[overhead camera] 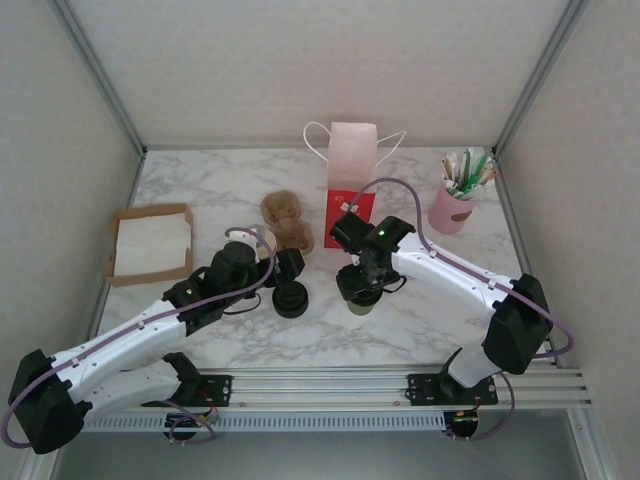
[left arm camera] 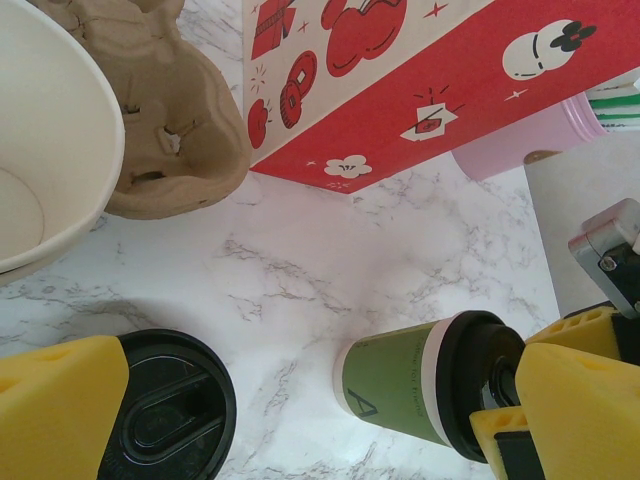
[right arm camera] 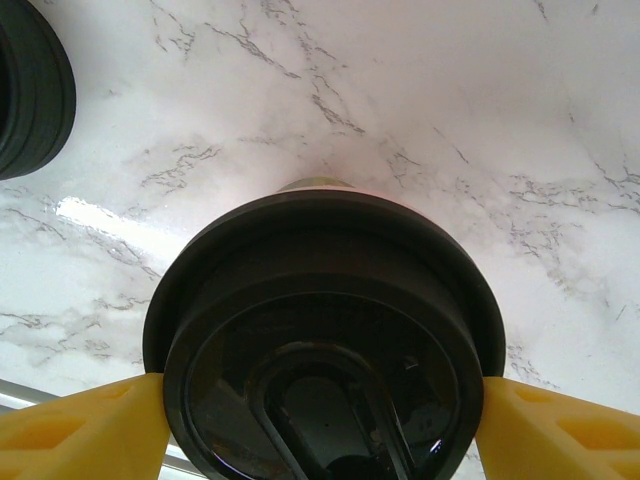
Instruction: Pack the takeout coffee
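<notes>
The takeout coffee [overhead camera: 360, 304], an olive-green cup [left arm camera: 395, 385] with a round black lid [right arm camera: 320, 330], stands on the marble table just right of centre. My right gripper [overhead camera: 362, 285] comes down on it from above. Its yellow fingers [right arm camera: 90, 430] press both sides of the lid, so the right gripper [right arm camera: 320, 425] is shut on it. My left gripper [overhead camera: 285, 268] is to the left of the coffee and stands wide open [left arm camera: 330, 405] with nothing held. The coffee shows near its right finger [left arm camera: 585, 400].
A loose black lid [overhead camera: 290, 300] lies by the left gripper, next to a lidless cream cup [left arm camera: 50, 150]. Behind them are a tan cup carrier [overhead camera: 287, 222] and a red-and-pink paper bag [overhead camera: 352, 172]. A pink pen holder [overhead camera: 452, 208] stands back right, a cardboard tray [overhead camera: 150, 243] at the left.
</notes>
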`<state>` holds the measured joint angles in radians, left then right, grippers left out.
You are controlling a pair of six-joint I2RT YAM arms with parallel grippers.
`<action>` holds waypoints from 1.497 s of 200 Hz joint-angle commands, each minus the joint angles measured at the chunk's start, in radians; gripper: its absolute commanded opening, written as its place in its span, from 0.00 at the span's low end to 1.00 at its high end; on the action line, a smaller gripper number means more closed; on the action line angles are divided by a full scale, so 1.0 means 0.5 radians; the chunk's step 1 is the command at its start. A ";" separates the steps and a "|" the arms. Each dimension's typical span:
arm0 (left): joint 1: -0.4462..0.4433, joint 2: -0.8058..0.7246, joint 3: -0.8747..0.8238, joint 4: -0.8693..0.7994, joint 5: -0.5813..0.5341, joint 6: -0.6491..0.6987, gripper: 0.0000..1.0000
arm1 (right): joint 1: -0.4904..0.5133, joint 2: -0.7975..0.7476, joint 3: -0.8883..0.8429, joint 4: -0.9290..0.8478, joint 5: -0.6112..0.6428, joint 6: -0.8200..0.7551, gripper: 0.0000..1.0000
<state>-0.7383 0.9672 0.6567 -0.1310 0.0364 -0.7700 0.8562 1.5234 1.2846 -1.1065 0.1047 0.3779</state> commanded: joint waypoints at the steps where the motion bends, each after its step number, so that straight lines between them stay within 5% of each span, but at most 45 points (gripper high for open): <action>1: -0.010 -0.017 -0.003 0.017 -0.027 0.031 1.00 | 0.004 0.020 -0.030 -0.002 0.001 0.010 0.78; 161: -0.011 -0.002 0.011 0.022 -0.002 0.042 1.00 | -0.059 0.102 -0.088 0.009 -0.106 -0.035 0.77; 246: -0.028 0.049 0.015 0.086 0.108 0.036 1.00 | -0.043 -0.077 0.025 -0.042 -0.168 -0.029 0.90; 299: -0.158 0.166 0.111 0.105 0.139 -0.001 0.79 | -0.056 -0.279 0.016 -0.042 -0.145 0.011 0.93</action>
<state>-0.7799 1.0199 0.6636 -0.1028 0.0856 -0.7631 0.8291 1.4601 1.2774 -1.0973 0.0296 0.3634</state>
